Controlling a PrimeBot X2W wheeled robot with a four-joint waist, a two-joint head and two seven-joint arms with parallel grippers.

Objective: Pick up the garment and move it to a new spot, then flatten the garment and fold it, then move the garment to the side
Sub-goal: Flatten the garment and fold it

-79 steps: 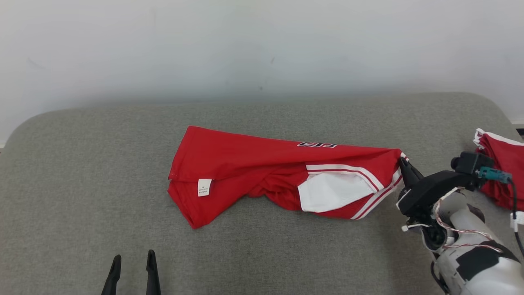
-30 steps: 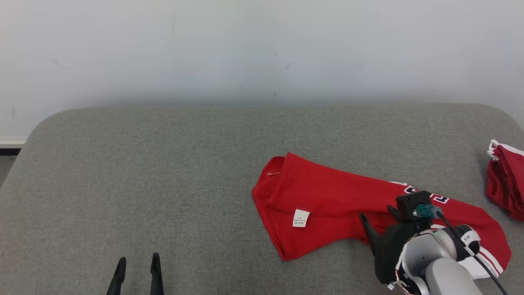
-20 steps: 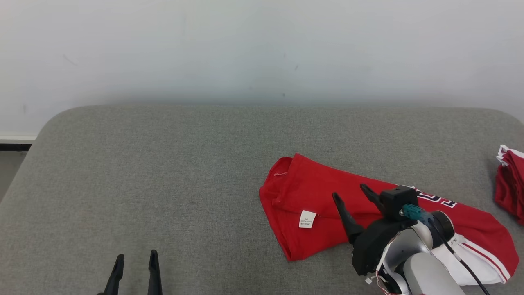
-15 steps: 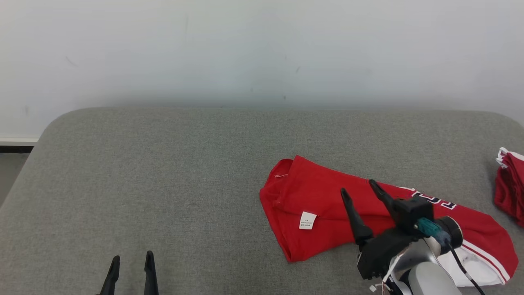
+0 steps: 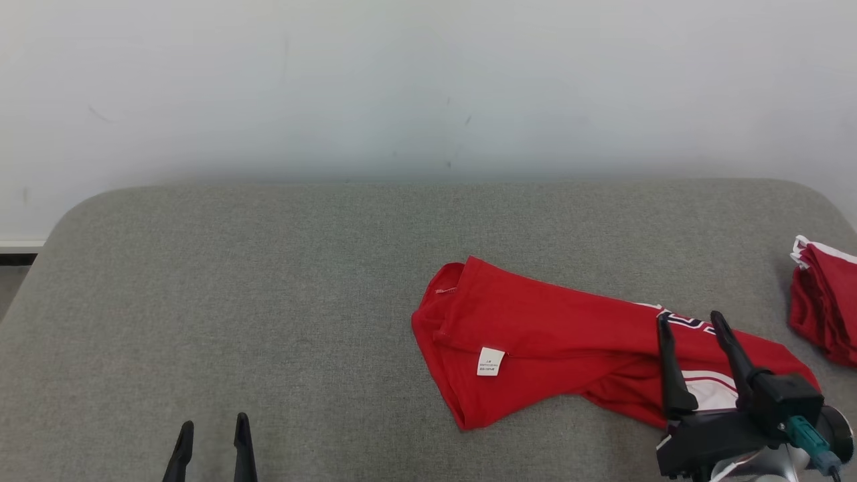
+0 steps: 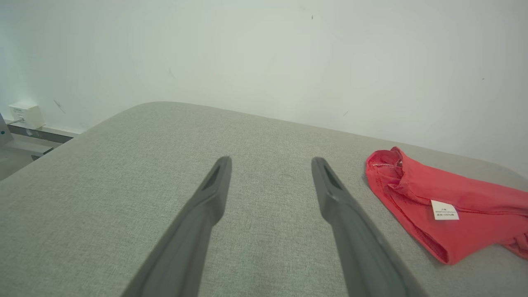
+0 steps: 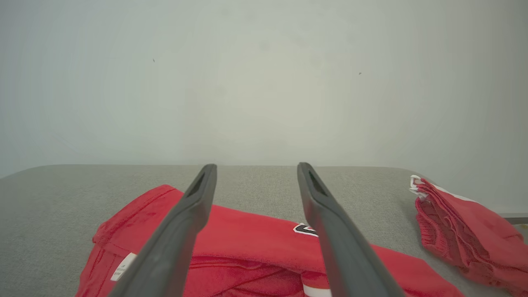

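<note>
While both sets of fingers stand apart and empty, the red garment (image 5: 549, 328) lies crumpled on the grey padded table (image 5: 268, 281).
The left gripper (image 5: 214, 420) hovers over bare padding, with the garment well off to its right. The garment's white label (image 5: 490, 361) faces up near its left end. The right gripper (image 5: 689, 316) points across the striped right end, gripping nothing. A second red bundle (image 5: 823, 301) lies further right.
</note>
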